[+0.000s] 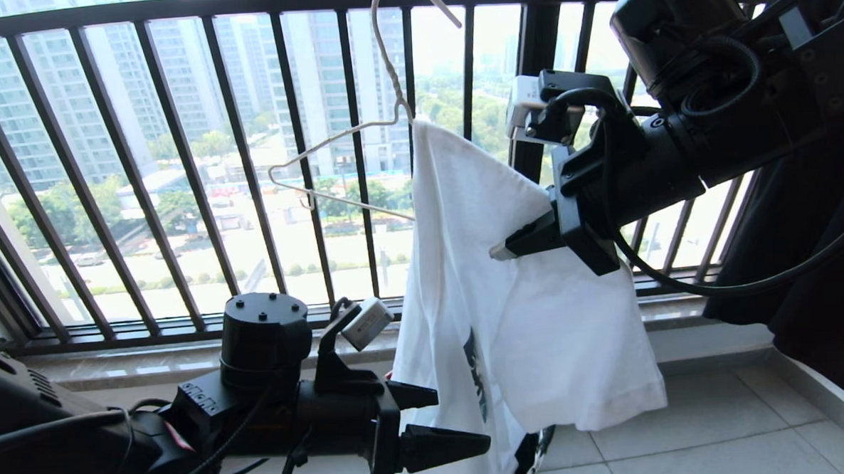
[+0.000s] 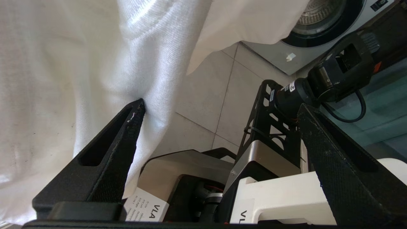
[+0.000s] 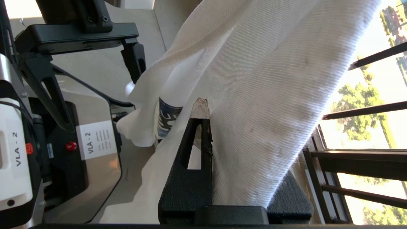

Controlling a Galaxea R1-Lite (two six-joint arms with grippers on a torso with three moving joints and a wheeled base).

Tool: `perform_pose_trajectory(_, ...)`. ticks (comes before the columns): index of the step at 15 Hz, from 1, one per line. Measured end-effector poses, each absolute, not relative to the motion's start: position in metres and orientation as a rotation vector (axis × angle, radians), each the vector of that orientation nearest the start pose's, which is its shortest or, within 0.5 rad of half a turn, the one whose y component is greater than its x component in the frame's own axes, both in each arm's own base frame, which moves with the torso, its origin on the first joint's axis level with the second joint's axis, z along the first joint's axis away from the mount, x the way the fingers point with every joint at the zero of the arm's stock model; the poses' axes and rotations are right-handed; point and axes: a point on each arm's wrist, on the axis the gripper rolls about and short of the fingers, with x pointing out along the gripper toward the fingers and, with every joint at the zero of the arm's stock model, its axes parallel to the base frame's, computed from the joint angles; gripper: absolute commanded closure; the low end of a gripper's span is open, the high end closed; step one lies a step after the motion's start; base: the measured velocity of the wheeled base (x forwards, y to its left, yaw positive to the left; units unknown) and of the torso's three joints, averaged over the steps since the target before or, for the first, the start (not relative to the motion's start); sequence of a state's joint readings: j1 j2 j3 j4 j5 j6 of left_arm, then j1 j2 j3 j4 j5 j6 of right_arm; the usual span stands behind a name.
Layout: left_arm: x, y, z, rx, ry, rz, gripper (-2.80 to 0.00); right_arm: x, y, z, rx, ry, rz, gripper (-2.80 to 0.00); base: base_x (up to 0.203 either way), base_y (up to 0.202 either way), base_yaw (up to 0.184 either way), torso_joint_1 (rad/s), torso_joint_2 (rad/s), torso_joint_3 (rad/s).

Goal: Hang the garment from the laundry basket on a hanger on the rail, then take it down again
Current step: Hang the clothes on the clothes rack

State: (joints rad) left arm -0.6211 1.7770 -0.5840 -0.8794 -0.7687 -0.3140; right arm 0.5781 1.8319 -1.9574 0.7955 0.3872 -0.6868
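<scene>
High-rise home balcony: barred railing (image 1: 177, 169), washing machine (image 2: 318, 28), tiled floor (image 1: 722, 423).

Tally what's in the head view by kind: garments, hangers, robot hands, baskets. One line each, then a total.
White T-shirt: 1
Black garment: 1
Wire hanger: 1
Robot hands: 2, left hand open, right hand shut on the T-shirt
Basket, only its rim showing: 1
Total: 6

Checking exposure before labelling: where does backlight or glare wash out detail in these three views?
Head view: bright daylight behind the balcony railing bleaches the sky and thins out the hanger. Right wrist view: the outdoors at one edge is blown out, and the T-shirt glows. Left wrist view: evenly lit, weave visible.
</scene>
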Motion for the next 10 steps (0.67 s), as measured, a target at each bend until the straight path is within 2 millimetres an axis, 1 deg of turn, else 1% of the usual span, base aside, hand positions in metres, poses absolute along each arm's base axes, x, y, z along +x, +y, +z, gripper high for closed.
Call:
perform_pose_trajectory(3,0.230,-0.183,0.132,-0.298,0.510,-1.227,-2.80,0.265,0.190,0.326,-0.672,0.301,1.137,0.00,0.000,0.000,0.000,0.000,0.00,0.000)
perform_pose_trajectory(5,0.231,-0.183,0.138,-0.322,0.475,-1.220,-2.80,0.264,0.194,0.326,-0.672,0.288,1.145,0.00,0.000,0.000,0.000,0.000,0.00,0.000)
perform_pose_trajectory(10,0.220,-0.182,0.151,-0.344,0.443,-1.244,-2.80,0.260,0.213,0.326,-0.648,0.242,1.183,0.00,0.000,0.000,0.000,0.000,0.00,0.000)
